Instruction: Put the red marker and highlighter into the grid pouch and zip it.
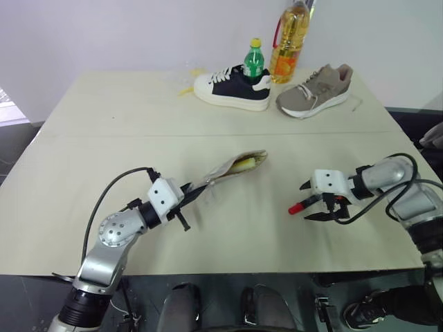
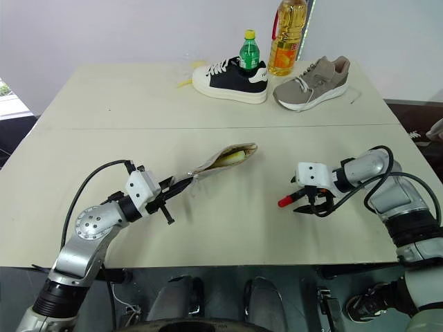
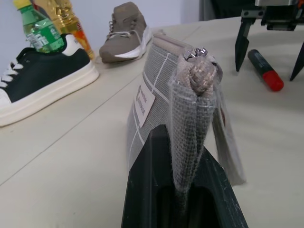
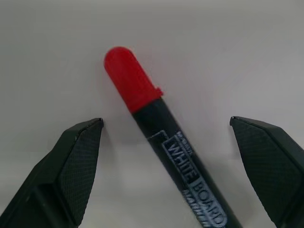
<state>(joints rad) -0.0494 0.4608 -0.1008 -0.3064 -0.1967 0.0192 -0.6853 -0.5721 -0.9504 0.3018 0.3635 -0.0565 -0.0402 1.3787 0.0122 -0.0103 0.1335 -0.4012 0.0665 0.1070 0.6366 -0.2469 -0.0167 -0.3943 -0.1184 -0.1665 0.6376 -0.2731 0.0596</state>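
**Ana:** Left eye view first. What sits nearest the robot?

**Ben:** Two arms over a pale table (image 1: 83, 207). At about 8 o'clock, the left gripper (image 1: 185, 200) is clamped tight on one end of the grid pouch (image 1: 228, 169), a grey fabric pouch with thin white lines. The pouch angles away toward 1 o'clock, its far end gaping.

**Ana:** Anything inside it?

**Ben:** Yes, the highlighter (image 1: 243, 164) shows as a yellow patch in the open mouth.

**Ana:** And the other arm?

**Ben:** At about 4 o'clock, the right gripper (image 1: 324, 209) points down at the table, its fingers spread wide and gripping nothing. The red marker (image 4: 156, 142) lies flat on the table between the two fingertips, touching neither, black barrel with its red cap poking out toward the pouch. Marker and pouch are well apart.

**Ana:** What lies farther back?

**Ben:** Near the far edge, around 12 o'clock, a black-and-white sneaker (image 1: 230, 88), with a green bottle (image 1: 254, 61) standing in its opening. A tan sneaker (image 1: 315, 90) sits toward 1 o'clock, with a bottle of yellow oil (image 1: 289, 43) standing behind.
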